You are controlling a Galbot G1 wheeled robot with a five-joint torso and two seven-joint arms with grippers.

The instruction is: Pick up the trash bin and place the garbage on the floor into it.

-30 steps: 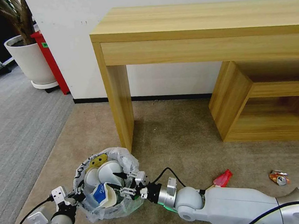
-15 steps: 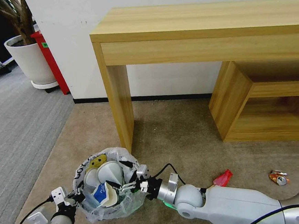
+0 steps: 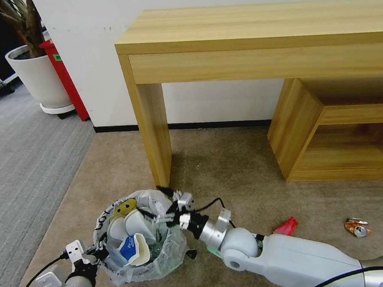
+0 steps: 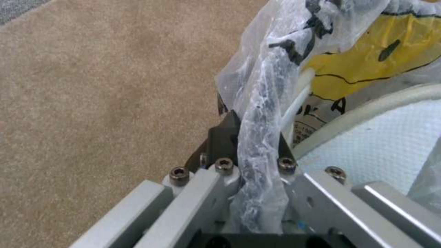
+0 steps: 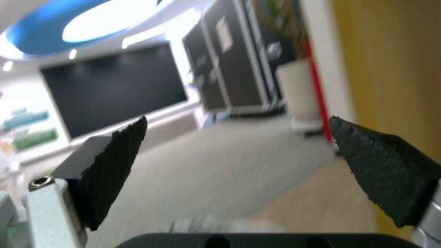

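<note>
Lifting clear above the trash bin on the floor, the empty, spread right gripper should avoid snagging the liner the left gripper pinches, then head for the red wrapper.

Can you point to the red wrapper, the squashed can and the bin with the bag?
Red wrapper (image 3: 285, 228): head view, its middle.
Crushed can (image 3: 356, 227): head view, its middle.
Plastic-lined trash bin (image 3: 101, 221): head view, lettered rim.
</note>
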